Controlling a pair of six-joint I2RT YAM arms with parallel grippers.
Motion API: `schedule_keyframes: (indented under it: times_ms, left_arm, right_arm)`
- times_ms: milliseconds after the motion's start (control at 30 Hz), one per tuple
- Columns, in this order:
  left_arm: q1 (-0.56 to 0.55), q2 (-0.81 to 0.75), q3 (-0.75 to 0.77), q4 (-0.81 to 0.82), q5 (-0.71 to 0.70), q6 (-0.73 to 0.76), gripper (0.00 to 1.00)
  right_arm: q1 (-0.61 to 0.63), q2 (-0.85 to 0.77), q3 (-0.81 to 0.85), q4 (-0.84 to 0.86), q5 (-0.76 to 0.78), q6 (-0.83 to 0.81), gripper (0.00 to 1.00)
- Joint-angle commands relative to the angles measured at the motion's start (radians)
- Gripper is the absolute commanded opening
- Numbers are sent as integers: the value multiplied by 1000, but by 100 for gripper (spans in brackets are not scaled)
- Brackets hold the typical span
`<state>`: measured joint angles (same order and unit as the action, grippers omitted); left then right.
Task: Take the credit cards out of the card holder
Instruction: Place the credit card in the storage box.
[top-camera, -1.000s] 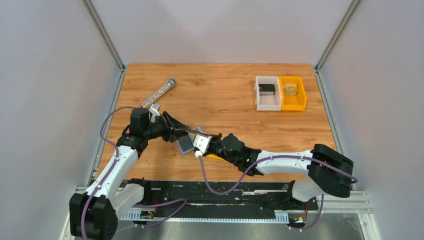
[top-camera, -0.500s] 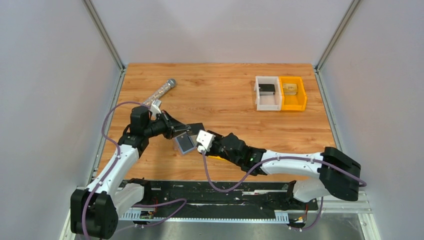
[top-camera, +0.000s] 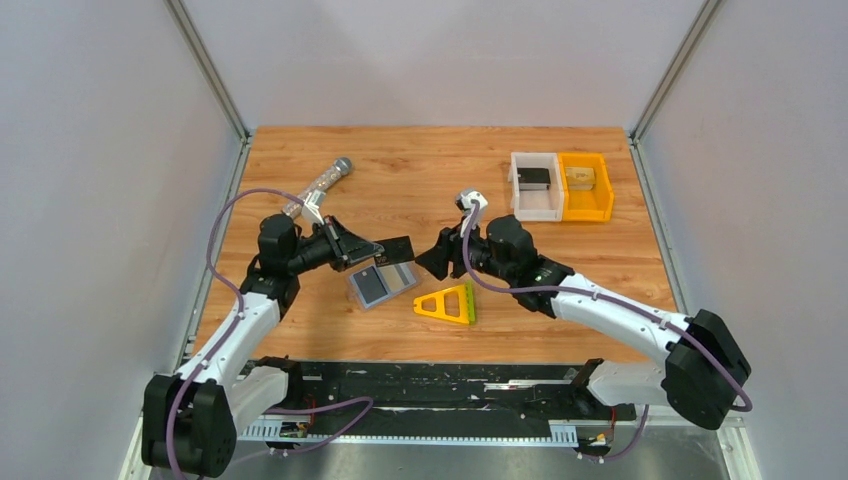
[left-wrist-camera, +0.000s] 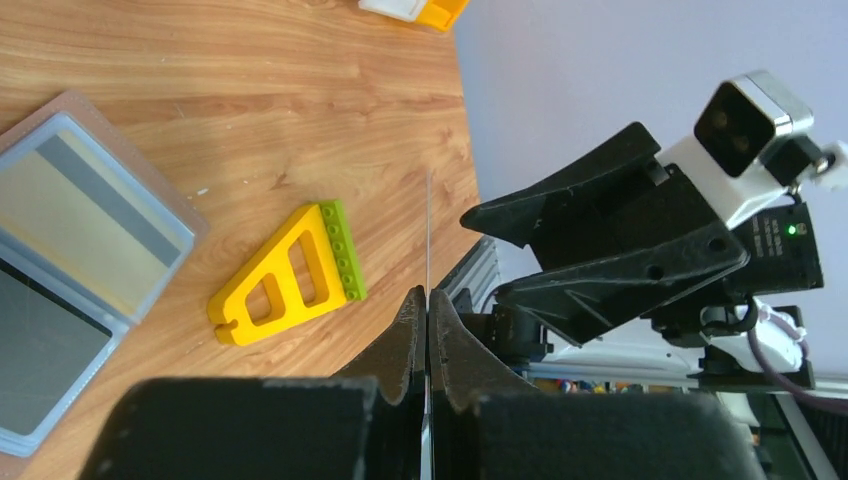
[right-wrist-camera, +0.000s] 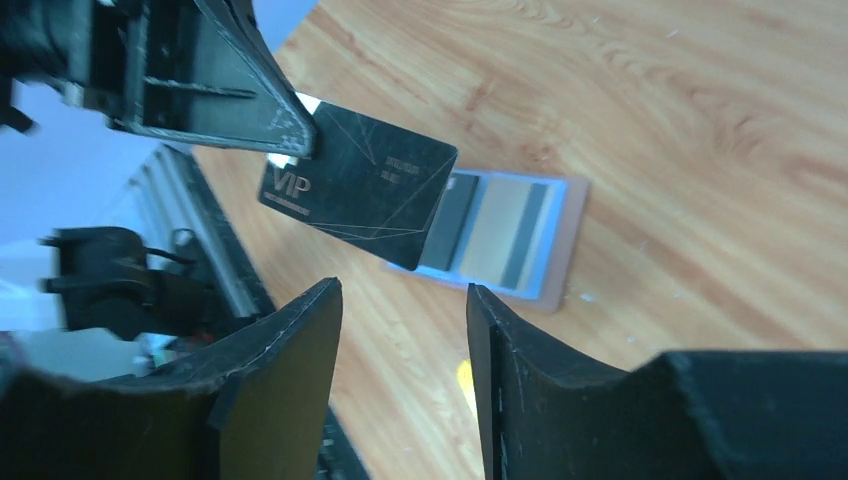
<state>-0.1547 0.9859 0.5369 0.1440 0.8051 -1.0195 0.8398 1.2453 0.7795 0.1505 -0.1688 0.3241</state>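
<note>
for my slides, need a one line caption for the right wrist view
Left pincer pinches a black VIP card in front of the open card holder; right pincer open.

A dark card (top-camera: 397, 246) is held by the closed left gripper (top-camera: 377, 248) just beyond the holder (top-camera: 381, 285), which is laid open on the table (top-camera: 560, 265); the right gripper (top-camera: 430, 260) is pointed at the card, not touching, and a yellow frame (top-camera: 448, 303) is seen beside the holder.
</note>
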Motion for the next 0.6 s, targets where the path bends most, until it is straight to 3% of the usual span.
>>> schedule_keyframes:
  times_ms: [0,167,333,567]
  left_arm:
    - [3,-28,-45,167,32,-30,0]
    - [3,-46,-59,233,30,-71,0]
    - [3,-52,-86,324,32,-140,0]
    - [-1,-61,-92,398,52,-187,0]
  right_arm:
    - [-38,-33,-17,59,-149,352,51]
    - [-111,-21,-55,163,-245,518,51]
    - [-122,15,-16,154,-260,547,56]
    - [-128,83,23,202,-305,591,53]
